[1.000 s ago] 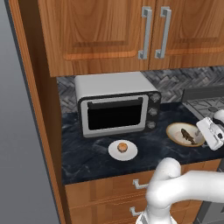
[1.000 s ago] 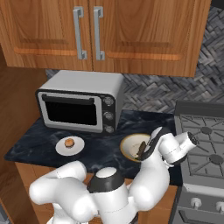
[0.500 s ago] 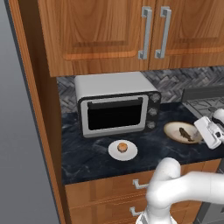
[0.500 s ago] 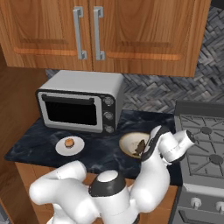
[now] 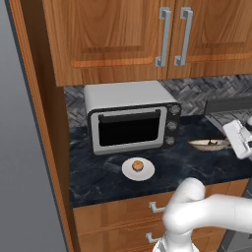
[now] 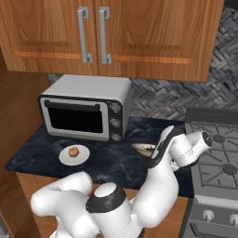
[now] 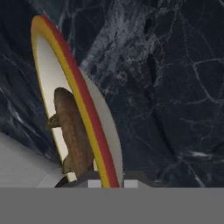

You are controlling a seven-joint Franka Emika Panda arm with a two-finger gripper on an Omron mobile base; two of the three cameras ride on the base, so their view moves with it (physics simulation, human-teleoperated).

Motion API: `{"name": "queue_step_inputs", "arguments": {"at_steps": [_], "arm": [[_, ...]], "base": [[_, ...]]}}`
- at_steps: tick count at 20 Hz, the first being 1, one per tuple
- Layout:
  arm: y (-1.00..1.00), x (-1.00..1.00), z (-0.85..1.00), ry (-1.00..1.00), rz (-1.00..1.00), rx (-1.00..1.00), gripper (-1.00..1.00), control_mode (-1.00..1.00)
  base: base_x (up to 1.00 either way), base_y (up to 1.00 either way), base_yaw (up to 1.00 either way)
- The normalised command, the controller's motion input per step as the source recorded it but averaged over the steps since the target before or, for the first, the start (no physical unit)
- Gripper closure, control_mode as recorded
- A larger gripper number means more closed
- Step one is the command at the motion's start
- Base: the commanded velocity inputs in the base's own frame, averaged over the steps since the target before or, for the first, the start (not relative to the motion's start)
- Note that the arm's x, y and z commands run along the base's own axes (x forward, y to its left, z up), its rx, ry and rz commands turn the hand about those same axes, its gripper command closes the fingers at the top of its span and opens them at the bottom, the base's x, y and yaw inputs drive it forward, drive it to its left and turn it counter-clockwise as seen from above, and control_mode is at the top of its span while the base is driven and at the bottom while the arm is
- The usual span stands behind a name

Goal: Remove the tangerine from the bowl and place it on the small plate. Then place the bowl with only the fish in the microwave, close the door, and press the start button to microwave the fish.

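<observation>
Pincer [image 7: 105, 177] clamped on bowl [image 7: 76, 100] rim; hand view reveals fish [image 7: 72, 131] inside; tangerine [image 5: 138, 165] sits on small plate [image 5: 129, 172].

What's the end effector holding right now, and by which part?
The bowl, pinched at its rim, with the fish inside.

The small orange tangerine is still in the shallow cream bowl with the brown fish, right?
No. The small orange tangerine sits on the flat white plate, as the left base view shows. The shallow cream bowl holds only the brown fish.
</observation>
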Motion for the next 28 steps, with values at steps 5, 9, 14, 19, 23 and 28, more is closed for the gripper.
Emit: {"name": "queue_step_inputs", "arguments": {"at_steps": [5, 9, 14, 19, 23, 28], "arm": [[0.02, -0.08, 0.56, -0.34, 0.00, 0.00, 1.00, -1.00], [0.12, -0.17, 0.40, -0.45, 0.00, 0.00, 1.00, -1.00], [0.07, -0.50, 0.71, -0.37, 0.02, 0.00, 1.00, -1.00], [0.34, -0.75, 1.00, -0.31, 0.00, -0.05, 1.00, -1.00], [0.90, -0.58, 0.71, -0.14, 0.01, -0.11, 1.00, -1.00], [1.00, -0.29, 0.21, -0.01, 0.03, -0.22, 1.00, -1.00]], "base": [[0.00, 0.00, 0.00], [0.00, 0.00, 0.00], [0.00, 0.00, 0.00], [0.00, 0.00, 0.00], [0.00, 0.00, 0.00], [0.00, 0.00, 0.00]]}}
